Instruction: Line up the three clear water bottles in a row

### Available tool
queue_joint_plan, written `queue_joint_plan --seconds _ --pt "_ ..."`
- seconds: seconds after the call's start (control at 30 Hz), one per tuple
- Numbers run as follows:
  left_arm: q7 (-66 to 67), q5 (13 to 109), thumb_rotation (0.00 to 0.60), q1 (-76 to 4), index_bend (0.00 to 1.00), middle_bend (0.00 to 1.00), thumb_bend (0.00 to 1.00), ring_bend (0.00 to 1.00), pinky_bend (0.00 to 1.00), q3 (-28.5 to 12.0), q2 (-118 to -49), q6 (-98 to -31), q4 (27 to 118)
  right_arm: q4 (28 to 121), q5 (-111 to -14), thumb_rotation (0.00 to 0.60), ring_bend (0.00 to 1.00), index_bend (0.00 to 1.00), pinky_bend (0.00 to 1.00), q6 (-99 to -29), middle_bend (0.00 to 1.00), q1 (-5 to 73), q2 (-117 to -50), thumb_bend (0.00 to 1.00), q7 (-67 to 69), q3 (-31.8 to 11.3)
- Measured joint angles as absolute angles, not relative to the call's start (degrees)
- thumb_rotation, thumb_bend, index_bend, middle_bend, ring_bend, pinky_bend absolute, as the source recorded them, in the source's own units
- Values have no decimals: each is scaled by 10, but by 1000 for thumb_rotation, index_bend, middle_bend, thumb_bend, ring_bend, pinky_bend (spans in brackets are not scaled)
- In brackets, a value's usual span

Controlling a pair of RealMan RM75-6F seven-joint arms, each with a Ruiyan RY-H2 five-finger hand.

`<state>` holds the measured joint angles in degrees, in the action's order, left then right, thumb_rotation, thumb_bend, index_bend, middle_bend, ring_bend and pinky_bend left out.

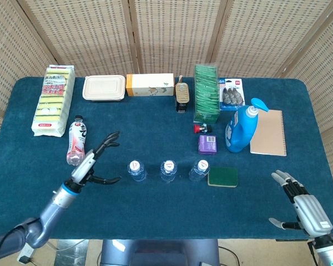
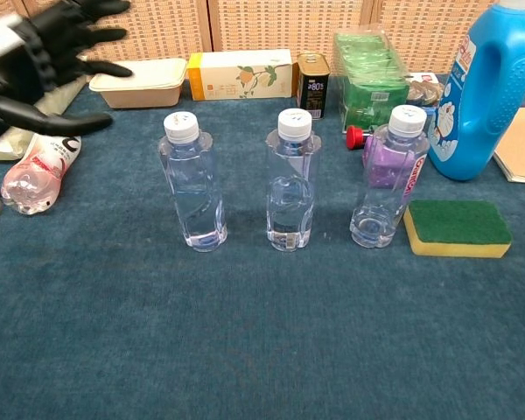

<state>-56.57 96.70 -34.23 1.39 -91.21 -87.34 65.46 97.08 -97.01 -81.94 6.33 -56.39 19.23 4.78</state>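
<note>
Now the three bottles (image 2: 192, 192) (image 2: 291, 182) (image 2: 388, 179) stand upright in a row near the sponge (image 2: 458, 227), so lining up looks done, and both the left hand (image 1: 94, 162) and right hand (image 1: 302, 205), fingers spread and empty, need only clear away.

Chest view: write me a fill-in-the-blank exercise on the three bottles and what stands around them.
1. The three clear bottles stand upright in a ____.
2. Beside the right-hand bottle lies a green and yellow ____.
3. The left hand holds ____.
4. The bottle with the pink label lies on its ____.

Missing words: row; sponge; nothing; side
</note>
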Motion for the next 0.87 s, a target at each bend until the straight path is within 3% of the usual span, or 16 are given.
queue_joint_plan --seconds 0.4,0.63,0.87 --pt "-294 910 600 -252 0 0 185 0 87 38 -671 -884 844 970 -961 600 33 62 62 -840 42 53 -570 102 150 39" --pt "-133 848 600 -153 0 0 186 0 49 51 -646 -916 883 956 -926 600 0 67 26 -897 7 31 -615 68 30 0" --pt "-156 843 600 -98 0 0 185 0 49 41 -670 -974 817 938 -903 600 0 67 25 -914 4 24 -638 67 4 -25"
